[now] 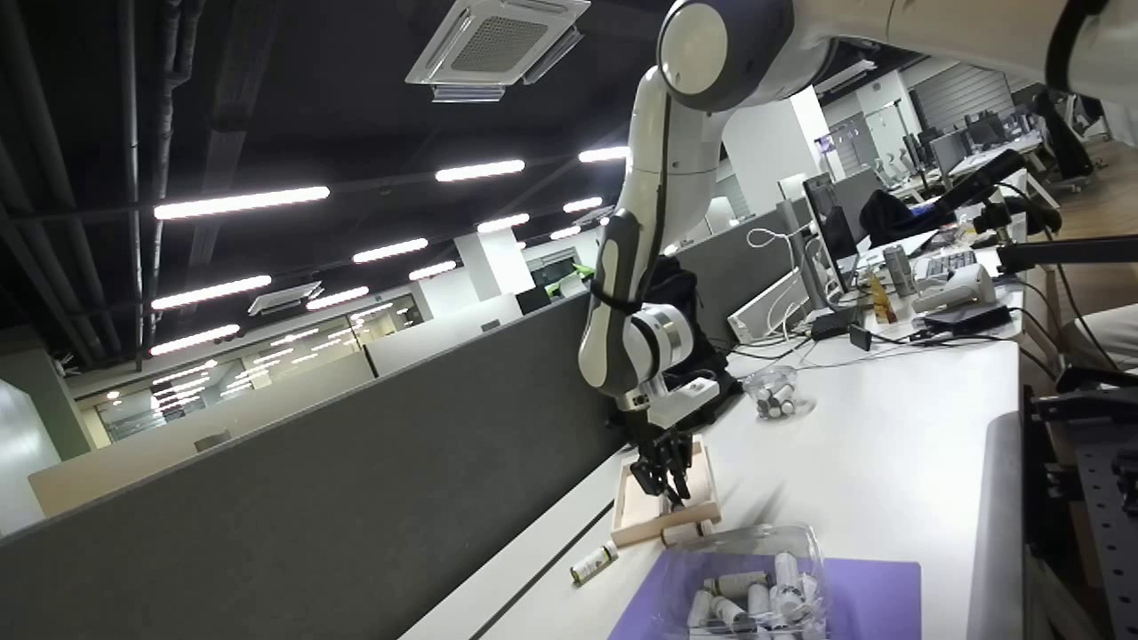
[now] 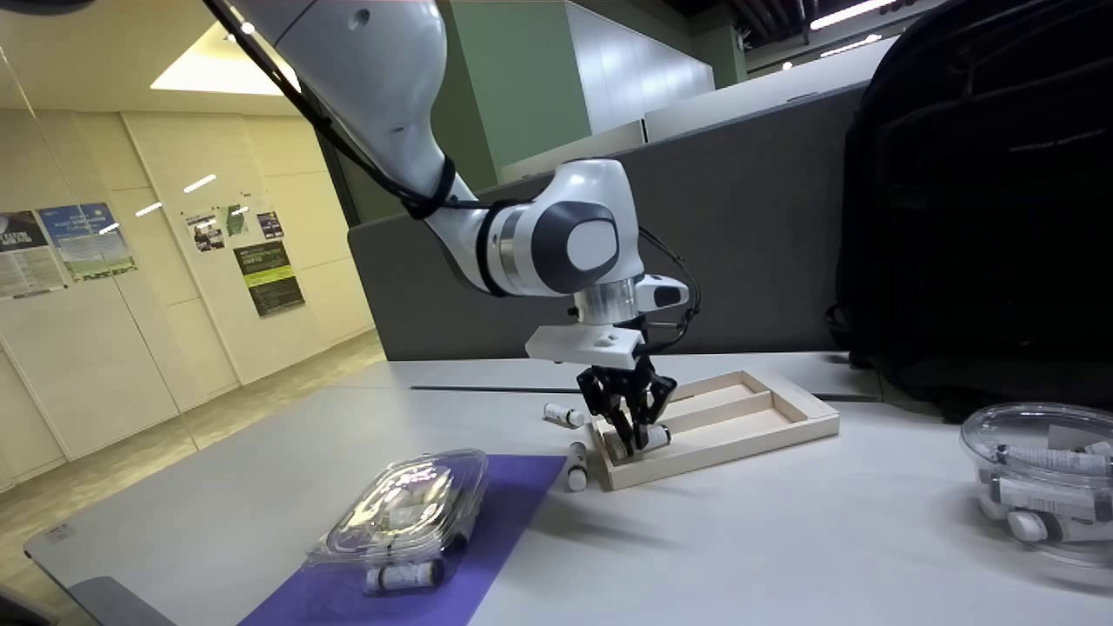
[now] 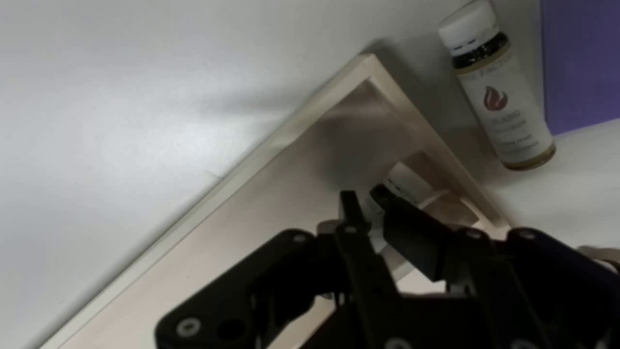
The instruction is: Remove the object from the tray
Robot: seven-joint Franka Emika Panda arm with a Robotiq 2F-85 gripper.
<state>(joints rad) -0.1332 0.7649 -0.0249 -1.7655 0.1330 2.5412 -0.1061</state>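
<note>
Pinching the bottle (image 2: 658, 436) inside the tray (image 2: 722, 452), at its nine o'clock end in an exterior view, the gripper (image 2: 635, 445) is pointing downward. Its fingers (image 3: 414, 237) are straddling the body, likely preventing rolling.

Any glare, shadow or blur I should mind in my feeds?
In the wrist view, the gripper is blurred, a shadow falls inside the tray, and glare whitens the table; in an exterior view, bright reflections sit on the clear plastic box.

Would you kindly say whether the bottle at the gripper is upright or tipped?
Tipped: an exterior view shows the bottle lying on its side in the tray.
</note>
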